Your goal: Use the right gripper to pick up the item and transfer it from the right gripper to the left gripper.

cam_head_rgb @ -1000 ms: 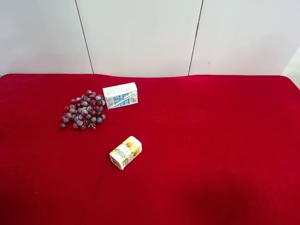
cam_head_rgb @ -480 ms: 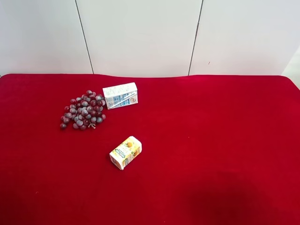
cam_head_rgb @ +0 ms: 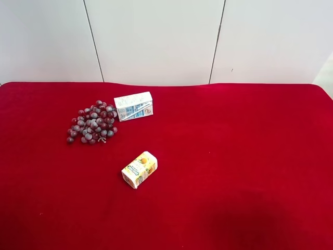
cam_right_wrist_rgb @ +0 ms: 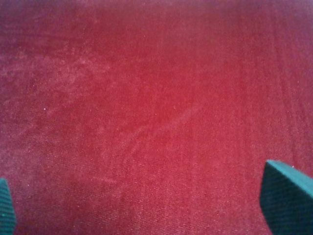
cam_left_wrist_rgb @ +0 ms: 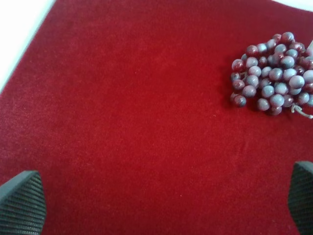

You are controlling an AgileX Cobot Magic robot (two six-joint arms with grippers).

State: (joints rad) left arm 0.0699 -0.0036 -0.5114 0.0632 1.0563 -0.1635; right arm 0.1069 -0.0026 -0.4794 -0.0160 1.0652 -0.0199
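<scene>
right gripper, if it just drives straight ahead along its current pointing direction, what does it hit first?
Probably only the red cloth. The right gripper is open, fingertips wide apart, and its wrist view shows nothing else ahead. Depth to the cloth is unclear.

Cloth (cam_head_rgb: 234, 156) deep red, plain. Grapes (cam_head_rgb: 92, 124) dark red and frosted grey-purple. Cartons: one white-blue (cam_head_rgb: 133, 106), one yellow (cam_head_rgb: 139, 169).

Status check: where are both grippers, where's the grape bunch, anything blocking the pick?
Right gripper open, over bare red cloth. Left gripper open, empty. Grape bunch untouched on cloth, white-blue carton at its edge. Yellow juice carton apart.
</scene>
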